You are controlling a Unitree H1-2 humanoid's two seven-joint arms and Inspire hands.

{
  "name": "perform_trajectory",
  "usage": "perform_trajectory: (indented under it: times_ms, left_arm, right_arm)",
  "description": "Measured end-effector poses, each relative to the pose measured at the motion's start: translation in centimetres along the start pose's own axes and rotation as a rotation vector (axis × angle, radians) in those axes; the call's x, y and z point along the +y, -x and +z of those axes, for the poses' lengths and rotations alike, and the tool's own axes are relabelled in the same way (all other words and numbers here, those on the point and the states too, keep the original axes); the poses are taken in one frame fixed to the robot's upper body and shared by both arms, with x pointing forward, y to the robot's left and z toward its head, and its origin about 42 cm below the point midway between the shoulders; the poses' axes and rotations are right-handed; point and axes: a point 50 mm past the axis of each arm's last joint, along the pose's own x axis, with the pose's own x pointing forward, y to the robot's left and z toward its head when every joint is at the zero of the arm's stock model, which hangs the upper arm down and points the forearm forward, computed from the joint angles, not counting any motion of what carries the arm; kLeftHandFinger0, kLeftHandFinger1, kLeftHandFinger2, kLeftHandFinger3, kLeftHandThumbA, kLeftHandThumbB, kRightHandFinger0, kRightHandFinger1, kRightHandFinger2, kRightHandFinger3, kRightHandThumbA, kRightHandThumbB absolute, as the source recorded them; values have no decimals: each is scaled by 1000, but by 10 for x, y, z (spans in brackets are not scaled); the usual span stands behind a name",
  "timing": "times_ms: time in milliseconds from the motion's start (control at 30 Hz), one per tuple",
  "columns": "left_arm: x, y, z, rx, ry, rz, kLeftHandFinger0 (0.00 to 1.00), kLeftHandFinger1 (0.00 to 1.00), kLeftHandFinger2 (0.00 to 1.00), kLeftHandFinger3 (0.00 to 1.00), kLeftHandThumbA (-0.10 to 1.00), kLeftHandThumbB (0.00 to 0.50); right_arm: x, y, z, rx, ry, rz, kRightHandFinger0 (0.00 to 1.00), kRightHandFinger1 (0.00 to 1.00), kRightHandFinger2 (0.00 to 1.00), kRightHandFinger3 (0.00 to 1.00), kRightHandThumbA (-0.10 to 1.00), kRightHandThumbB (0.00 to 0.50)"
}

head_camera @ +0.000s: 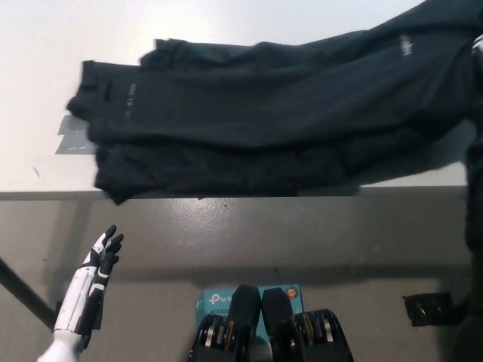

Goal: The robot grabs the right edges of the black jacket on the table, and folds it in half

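White table (45, 90), top fills upper half of head view, near edge runs straight across mid-frame. Black jacket (272, 121) lies partly on it, spread left to right, rumpled folds, right part is lifted by the right hand and runs off frame at upper right. Lower left corner of jacket hangs slightly over table's near edge. Small white logo (405, 45) on jacket near upper right. Grey tape patch (74, 136) on tabletop, touching jacket's left edge.

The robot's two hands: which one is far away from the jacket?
The white left hand, resting below the table edge. The black right arm reaches the black jacket at its right side.
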Motion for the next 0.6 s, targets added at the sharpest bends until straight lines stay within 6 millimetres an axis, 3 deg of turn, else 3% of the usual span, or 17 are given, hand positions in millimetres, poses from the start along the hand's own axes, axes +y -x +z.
perform_trajectory:
  times_ms: [67,167,267,333,367,400,433,533,567,600]
  left_arm:
    - [0,0,0,0,0,0,1000,1000,1000,1000,1000,83]
    - [0,0,0,0,1,0,1000,1000,1000,1000,1000,89]
    - [0,0,0,0,2,0,1000,1000,1000,1000,1000,81]
    - [0,0,0,0,3,-1,1000,1000,1000,1000,1000,80]
    - [0,0,0,-1,4,-1,1000,1000,1000,1000,1000,89]
    - [0,0,0,-1,5,-2,1000,1000,1000,1000,1000,87]
    - [0,0,0,-1,6,-2,1000,1000,1000,1000,1000,81]
    - [0,0,0,-1,7,-2,1000,1000,1000,1000,1000,79]
    - [0,0,0,-1,8,-2,1000,1000,1000,1000,1000,79]
    - [0,0,0,0,8,-2,1000,1000,1000,1000,1000,86]
  right_arm:
    - [0,-3,14,-31,38,13,0,394,733,840,-100,126]
    - [7,-7,26,-52,90,36,0,383,738,721,-100,91]
    - [26,-9,35,-64,169,102,0,380,718,634,-100,141]
    - [46,-12,38,-64,214,156,0,344,680,592,-100,146]
    - [55,-12,38,-66,235,183,22,372,698,601,-100,167]
    - [73,-12,39,-72,289,235,4,344,643,584,-100,172]
    - [86,-12,38,-76,335,277,0,339,629,612,-100,149]
    - [125,-10,32,-83,459,402,1,350,662,685,-100,153]
    - [136,-9,29,-86,500,437,0,361,663,667,-100,154]
    - [149,-6,24,-88,555,481,1,381,637,537,-100,135]
